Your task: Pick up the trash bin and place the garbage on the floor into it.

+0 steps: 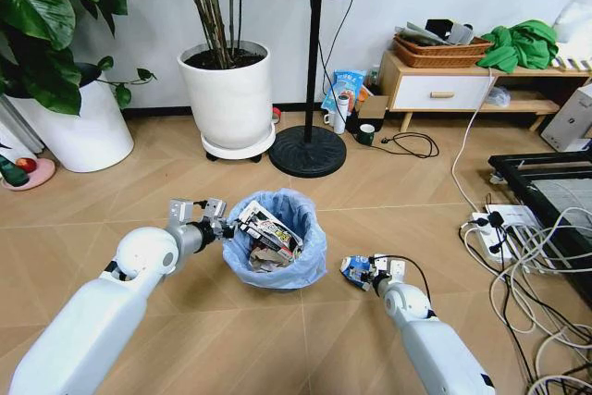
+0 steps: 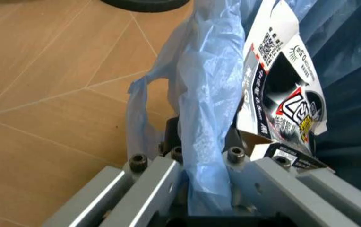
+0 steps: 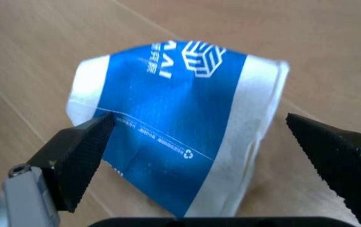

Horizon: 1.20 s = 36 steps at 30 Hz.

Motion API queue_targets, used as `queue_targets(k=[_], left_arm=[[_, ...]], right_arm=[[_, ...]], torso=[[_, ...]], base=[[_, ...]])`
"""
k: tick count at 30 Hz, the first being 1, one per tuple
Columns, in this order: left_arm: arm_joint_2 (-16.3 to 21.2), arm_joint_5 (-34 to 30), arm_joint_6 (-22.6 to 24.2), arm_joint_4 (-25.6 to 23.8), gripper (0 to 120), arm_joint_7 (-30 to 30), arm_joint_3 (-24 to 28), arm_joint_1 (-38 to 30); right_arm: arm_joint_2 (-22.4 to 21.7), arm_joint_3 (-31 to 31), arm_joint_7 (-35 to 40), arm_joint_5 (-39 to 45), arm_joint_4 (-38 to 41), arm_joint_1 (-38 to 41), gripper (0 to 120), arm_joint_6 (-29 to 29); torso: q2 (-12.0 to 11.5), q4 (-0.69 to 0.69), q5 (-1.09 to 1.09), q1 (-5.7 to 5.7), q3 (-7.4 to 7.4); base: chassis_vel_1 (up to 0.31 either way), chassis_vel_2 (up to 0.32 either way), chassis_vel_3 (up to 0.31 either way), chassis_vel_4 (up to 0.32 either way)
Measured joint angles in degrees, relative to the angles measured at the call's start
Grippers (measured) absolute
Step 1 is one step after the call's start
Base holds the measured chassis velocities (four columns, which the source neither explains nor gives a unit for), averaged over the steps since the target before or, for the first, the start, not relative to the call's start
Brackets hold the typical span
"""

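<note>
The bin (image 1: 277, 242) stands on the wood floor (image 1: 185, 182) in front of the robot, its light-blue bag (image 2: 209, 109) folded over the rim and crumpled packaging piled inside – a black-and-white printed carton (image 2: 281, 90) stands out at the top. The left gripper (image 1: 220, 222) is at the bin's left rim; from the left wrist, the bag's folded edge runs down between the grey fingers (image 2: 149, 182), which are clenched on the rim with the plastic pinched in the gap.

To the right of the bin, just beside it, the right gripper (image 1: 368, 271) is down at the floor over a blue-and-white packet (image 3: 174, 127). In the right wrist view the two black serrated pads (image 3: 82, 153) stand spread apart, one at each side of the packet – one tip is at the packet's edge, the other is clear of it – so the claw is released and not grasping. The packet lies flat on the floor, blue face up with white print.

Behind the bin are a white plant pot (image 1: 228, 90), a fan base (image 1: 307, 150) and a low cabinet (image 1: 444, 90); cables (image 1: 518, 247) run along the right.
</note>
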Motion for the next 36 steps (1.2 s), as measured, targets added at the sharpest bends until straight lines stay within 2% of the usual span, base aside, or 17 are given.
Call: queue_targets(k=[4,7,10,11,13,14,18,20,23,24,26,27,31,36], left_arm=[[-0.08,0.0,0.0,0.41,0,0.03,0.32,-0.22],[-0.22,0.01,0.0,0.58,0,0.04,0.46,-0.5],[-0.53,0.05,0.0,0.63,0,0.04,0.75,-0.67],[-0.53,0.05,0.0,0.63,0,0.04,0.75,-0.67],[-0.67,0.1,0.0,0.64,0,0.02,0.9,-0.7],[-0.67,0.1,0.0,0.64,0,0.02,0.9,-0.7],[-0.77,0.17,0.0,0.64,0,-0.01,1.09,-0.9],[-0.78,0.18,0.0,0.64,0,-0.01,1.11,-0.92],[-0.81,0.19,0.01,0.62,0,-0.04,1.23,-0.99],[-0.81,0.19,0.01,0.62,0,-0.04,1.23,-0.99],[-0.82,0.21,0.0,0.62,0,-0.06,1.25,-1.04],[-0.82,0.21,0.0,0.62,0,-0.06,1.25,-1.04],[-0.86,0.22,0.01,0.6,0,-0.08,1.33,-1.11],[-0.73,0.22,0.01,0.46,0,-0.09,1.33,-1.16]], right_arm=[[0.55,-0.25,-1.13,-1.02,-2.86,1.36,100,1.07],[0.81,-0.39,-1.76,-1.73,-4.28,2.02,94,2.09],[0.9,-0.51,-2.57,-2.54,-5.04,2.48,79,2.95],[0.9,-0.51,-2.57,-2.54,-5.04,2.48,79,2.95],[0.9,-0.53,-2.75,-2.6,-5.08,2.49,69,3.13],[0.9,-0.53,-2.75,-2.6,-5.08,2.49,69,3.13],[0.9,-0.45,-3.01,-2.77,-5.62,2.49,51,3.4],[0.9,-0.43,-3.05,-2.79,-5.69,2.49,49,3.43],[1.12,-0.29,-3.43,-3.31,-6.37,2.6,31,4.12],[1.12,-0.29,-3.43,-3.31,-6.37,2.6,31,4.12],[1.12,-0.28,-3.47,-3.4,-6.34,2.53,21,4.29],[1.12,-0.28,-3.47,-3.4,-6.34,2.53,21,4.29],[0.91,-0.33,-3.47,-3.4,-5.97,2.19,3,4.39],[0.71,-0.16,-3.43,-3.16,-5.35,1.9,0,4.43]], torso=[[0.0,0.0,-0.01,0.0,0.0],[0.0,0.01,0.01,0.0,0.0],[0.0,0.0,0.0,0.0,0.0],[0.0,0.0,0.0,0.0,0.0],[0.0,0.01,-0.01,0.0,0.0],[0.0,0.01,-0.01,0.0,0.0],[0.0,-0.01,-0.02,0.0,0.0],[0.0,-0.01,-0.02,0.0,0.0],[0.0,0.0,0.0,0.0,-0.01],[0.0,0.0,0.0,0.0,-0.01],[0.0,0.0,0.0,0.0,-0.01],[0.0,0.0,0.0,0.0,-0.01],[0.0,0.0,0.0,0.0,0.0],[-0.01,0.01,0.02,0.0,0.01]], base=[[0.0,0.0,0.0,0.0],[0.0,0.0,0.0,0.0],[0.0,0.0,0.0,0.0],[0.0,0.0,0.0,0.0],[0.0,0.0,0.0,0.0],[0.0,0.0,0.0,0.0],[0.0,0.0,0.0,0.0],[0.0,0.0,0.0,0.0],[0.0,0.0,0.0,0.0],[0.0,0.0,0.0,0.0],[0.0,0.0,0.0,0.0],[0.0,0.0,0.0,0.0],[0.0,0.0,0.0,0.0],[0.0,0.0,0.0,0.0]])
